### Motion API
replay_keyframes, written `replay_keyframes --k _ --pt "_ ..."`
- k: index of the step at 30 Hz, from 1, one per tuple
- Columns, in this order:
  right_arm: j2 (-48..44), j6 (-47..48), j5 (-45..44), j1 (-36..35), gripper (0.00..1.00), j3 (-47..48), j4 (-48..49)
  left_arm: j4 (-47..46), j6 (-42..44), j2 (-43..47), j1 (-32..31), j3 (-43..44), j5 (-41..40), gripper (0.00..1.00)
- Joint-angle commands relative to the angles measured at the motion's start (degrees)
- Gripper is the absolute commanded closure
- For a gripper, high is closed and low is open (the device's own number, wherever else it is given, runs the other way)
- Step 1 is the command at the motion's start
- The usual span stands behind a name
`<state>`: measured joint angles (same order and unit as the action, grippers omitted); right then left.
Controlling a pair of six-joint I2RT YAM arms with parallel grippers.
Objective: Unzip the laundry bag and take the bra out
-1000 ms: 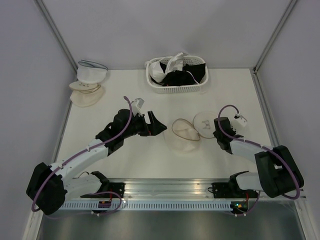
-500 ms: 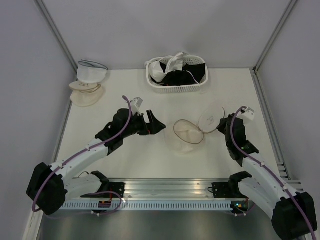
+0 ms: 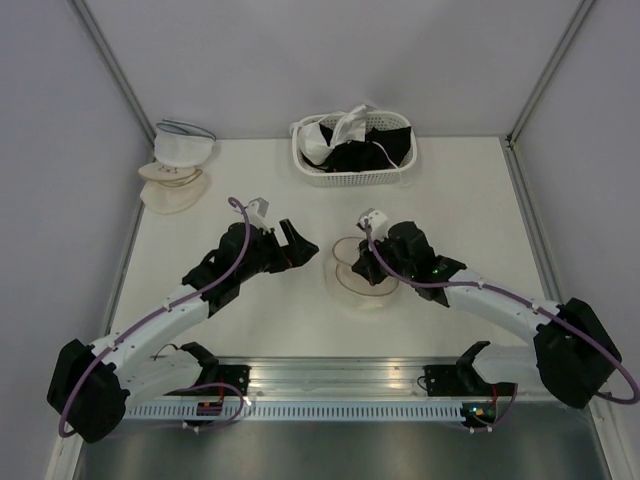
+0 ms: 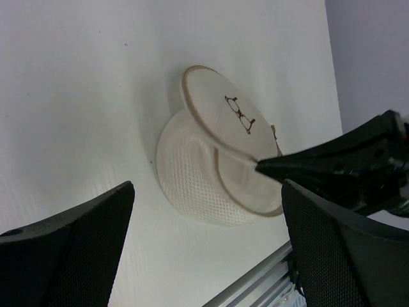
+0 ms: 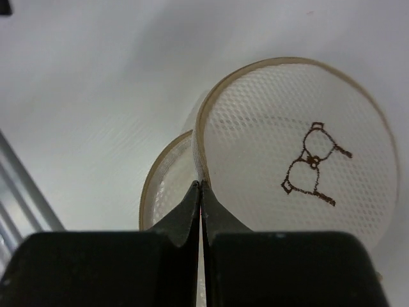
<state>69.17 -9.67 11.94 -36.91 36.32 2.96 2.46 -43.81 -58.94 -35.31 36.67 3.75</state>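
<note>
The laundry bag (image 3: 350, 285), a cream mesh dome pouch, lies mid-table with its round lid (image 5: 287, 147) unzipped and raised on edge above the base (image 4: 192, 179). My right gripper (image 5: 200, 187) is shut on the lid's rim band; from above it (image 3: 364, 262) hangs over the pouch. Left of the pouch, my left gripper (image 3: 305, 250) is open and holds nothing; its fingers frame the bag in the left wrist view (image 4: 208, 192). A brown stitched figure marks the lid. The bra is hidden.
A white basket (image 3: 400, 170) of black and white garments stands at the back centre. Stacked cream and white dome pouches (image 3: 175, 170) sit at the far left by the wall. A metal rail (image 3: 340, 378) runs along the near edge.
My right gripper closed on the lid's rim and swung it left, from lying open on the right to standing over the base. The pouch slid slightly left. The left arm shifted a little left.
</note>
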Motion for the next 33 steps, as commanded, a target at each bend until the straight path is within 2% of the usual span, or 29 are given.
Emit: replay_keyframes --k 1,5,6,7,8,11,13,14,16,19,23,27,33 --pt "5.27 7.82 10.11 -4.22 1.00 6.21 -6.29 1.76 -3.38 1.72 0.42 -1.33 -3.40 0.00" --pt "8.26 8.97 10.91 -7.21 1.00 8.86 -11.39 1.76 -3.65 2.07 0.42 -1.60 -3.22 0.00" --pt "8.09 8.36 9.78 -7.22 0.95 9.03 -12.36 1.67 -3.47 2.07 0.42 -1.60 -3.13 0.00" --pt "7.65 8.01 9.16 -7.30 0.83 9.21 -12.63 1.50 -3.39 2.07 0.42 -1.60 -2.79 0.00" --pt "6.78 7.39 7.76 -7.30 0.59 9.21 -12.72 0.97 -3.30 1.98 0.42 -1.60 -2.35 0.00" --pt "1.78 3.97 0.55 -7.30 0.41 8.42 -11.05 0.09 -2.68 1.55 0.42 -1.68 -0.59 0.01" --pt "-3.32 0.90 -4.96 -7.30 0.37 7.98 -9.21 -1.13 -2.25 1.28 0.42 -1.68 1.07 0.00" --pt "-5.08 -0.07 -6.48 -7.30 0.30 7.98 -8.68 -1.49 -2.07 1.28 0.42 -1.77 1.78 0.00" --pt "-9.56 -2.54 -10.17 -7.30 0.02 8.15 -7.88 -2.11 -1.37 1.02 0.42 -1.68 3.62 0.00" --pt "-12.39 -4.65 -16.41 -7.30 0.02 10.08 -10.51 -4.57 -0.49 0.84 0.42 -1.68 5.47 0.00" --pt "-11.78 -7.90 -26.94 -7.30 0.02 12.81 -16.48 -5.97 0.31 -0.56 0.42 -1.33 7.94 0.00" --pt "-13.18 -10.01 -31.53 -7.30 0.02 11.85 -15.62 -7.81 1.01 -2.14 0.42 -0.98 10.92 0.00" --pt "-16.51 -11.69 -31.11 -7.30 0.02 9.30 -13.25 -9.93 1.45 -3.46 0.42 -0.81 13.56 0.00"
